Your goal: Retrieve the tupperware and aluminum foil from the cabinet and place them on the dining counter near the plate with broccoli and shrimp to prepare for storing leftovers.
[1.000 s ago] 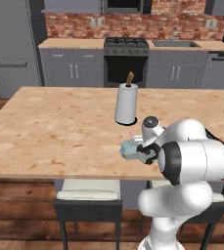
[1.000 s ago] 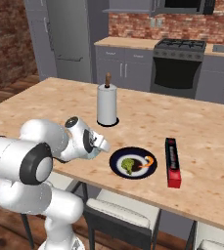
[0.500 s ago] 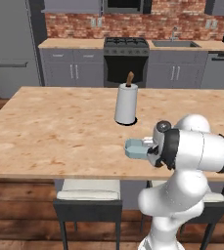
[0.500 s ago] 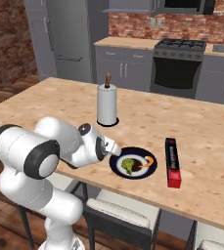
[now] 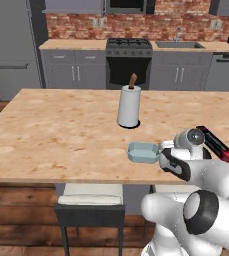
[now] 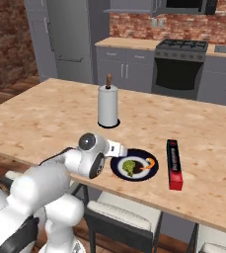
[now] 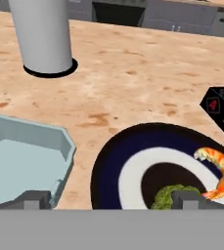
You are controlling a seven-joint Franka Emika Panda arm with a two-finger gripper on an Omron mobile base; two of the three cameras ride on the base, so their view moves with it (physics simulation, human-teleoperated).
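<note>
One tupperware (image 7: 23, 163) rests on the dining counter (image 7: 133, 83) next to the plate with broccoli and shrimp (image 7: 167, 171), beside the released gripper (image 7: 112, 199)

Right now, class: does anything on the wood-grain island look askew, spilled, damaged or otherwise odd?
Nothing stands out. The pale teal plastic tupperware tub sits level beside the round black plate with shrimp and broccoli. The slim black foil box with the red end lies flat, and the white paper-towel roll stands upright. No spills or damage show.
</note>
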